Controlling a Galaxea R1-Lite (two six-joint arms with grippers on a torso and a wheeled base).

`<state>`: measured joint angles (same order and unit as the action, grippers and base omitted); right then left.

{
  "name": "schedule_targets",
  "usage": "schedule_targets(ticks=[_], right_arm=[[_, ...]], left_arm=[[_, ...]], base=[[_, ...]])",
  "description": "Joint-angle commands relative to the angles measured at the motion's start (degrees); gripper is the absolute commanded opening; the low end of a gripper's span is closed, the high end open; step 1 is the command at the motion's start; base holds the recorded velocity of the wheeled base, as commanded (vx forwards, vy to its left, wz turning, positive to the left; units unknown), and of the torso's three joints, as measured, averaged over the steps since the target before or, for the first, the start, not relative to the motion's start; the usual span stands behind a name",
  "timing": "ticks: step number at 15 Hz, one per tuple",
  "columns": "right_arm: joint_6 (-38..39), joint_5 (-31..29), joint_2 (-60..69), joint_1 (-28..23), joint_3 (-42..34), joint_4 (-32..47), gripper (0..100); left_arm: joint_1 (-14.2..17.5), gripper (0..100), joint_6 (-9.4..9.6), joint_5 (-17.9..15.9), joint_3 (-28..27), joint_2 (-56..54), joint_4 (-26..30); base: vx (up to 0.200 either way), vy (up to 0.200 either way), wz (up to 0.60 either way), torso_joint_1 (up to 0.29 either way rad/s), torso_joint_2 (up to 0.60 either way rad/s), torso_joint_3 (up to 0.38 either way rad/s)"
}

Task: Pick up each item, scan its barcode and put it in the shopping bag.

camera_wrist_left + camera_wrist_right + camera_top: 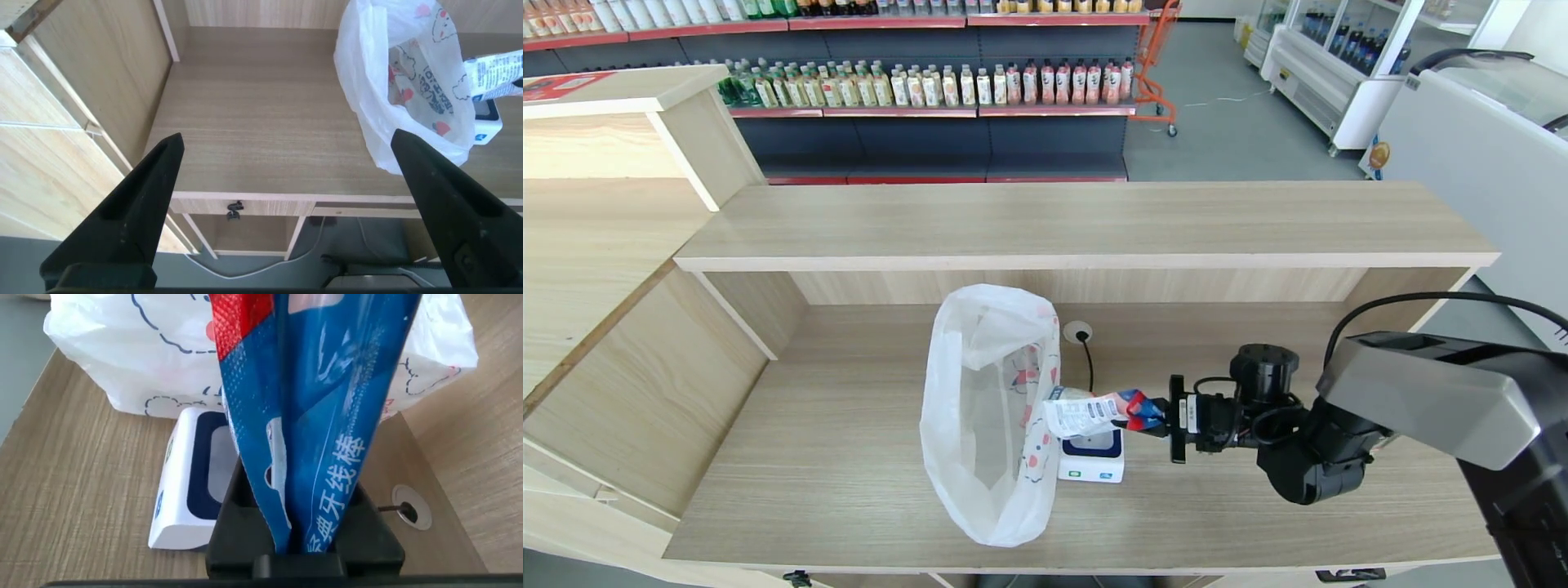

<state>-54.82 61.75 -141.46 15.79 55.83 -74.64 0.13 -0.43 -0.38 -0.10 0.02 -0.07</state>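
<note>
My right gripper [1150, 415] is shut on a flat blue, red and white packet [1094, 412], holding it level above the white barcode scanner [1092, 456] on the counter. In the right wrist view the packet [315, 408] stands between the jaws, with the scanner [192, 490] to the left of it. The white shopping bag [990, 408] stands open just left of the scanner, and the packet's white end reaches its rim. My left gripper [286, 204] hangs open off the counter's near edge, with the bag [413, 82] and the packet [498, 73] farther off.
The scanner's black cable runs to a round port [1077, 331] at the back of the counter [833, 457]. A raised wooden shelf [1086, 224] spans the rear, and side panels wall the left. Store shelves of bottles stand behind.
</note>
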Motion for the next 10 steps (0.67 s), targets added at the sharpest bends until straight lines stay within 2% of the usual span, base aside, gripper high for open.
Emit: schedule_targets(ticks=[1,7,10], right_arm=[[-0.11,-0.05,-0.92,-0.14,0.15,0.11,0],[1.82,-0.49,2.59,-0.67,-0.37,2.31,0],[11.75,-0.49,13.32,-3.13,-4.50,8.37,0]], left_arm=[[0.04,100,-0.01,0.03,0.01,-0.02,-0.01],[0.04,100,-0.01,-0.06,0.01,-0.02,-0.01],[0.04,100,-0.01,0.03,0.01,-0.02,-0.01]], base=[[0.000,0.000,0.00,0.000,0.00,0.000],[0.000,0.000,0.00,0.000,0.00,0.000],[0.000,0.000,0.00,0.000,0.00,0.000]])
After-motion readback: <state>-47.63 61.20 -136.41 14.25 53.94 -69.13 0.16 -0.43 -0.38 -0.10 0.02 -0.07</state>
